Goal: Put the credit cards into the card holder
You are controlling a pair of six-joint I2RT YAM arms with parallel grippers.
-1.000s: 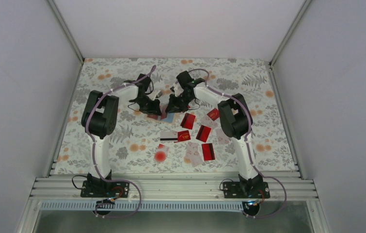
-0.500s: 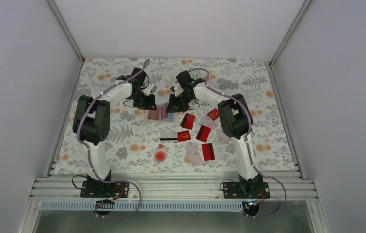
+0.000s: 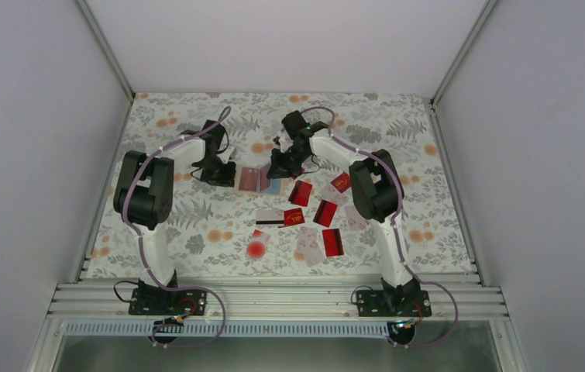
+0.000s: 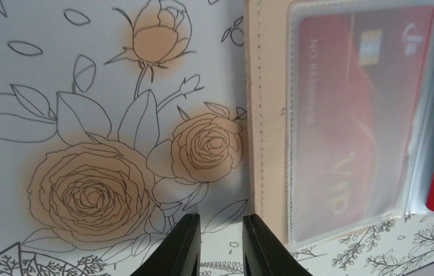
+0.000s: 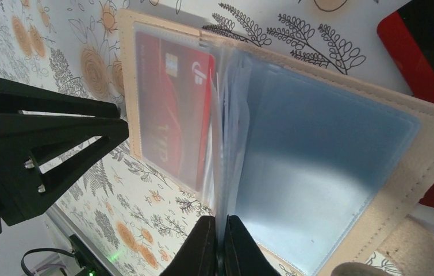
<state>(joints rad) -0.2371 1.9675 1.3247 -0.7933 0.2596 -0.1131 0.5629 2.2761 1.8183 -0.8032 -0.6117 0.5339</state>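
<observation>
Tan card holder (image 3: 259,180) open flat, two red cards (image 4: 349,115) sleeved inside; perhaps eight credit cards (image 3: 325,212) loose nearby.

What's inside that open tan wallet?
One clear pocket of the card holder holds a red card; the other half shows blue lining. The middle sleeves, pinched by the right gripper, show another red card.

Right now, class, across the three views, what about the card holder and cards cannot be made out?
- Top view: pale credit cards blend into the cloth; too small to count.
- Left wrist view: card holder cut off by top and right edges.
- Right wrist view: how many clear sleeves the right gripper pinches; they overlap.
</observation>
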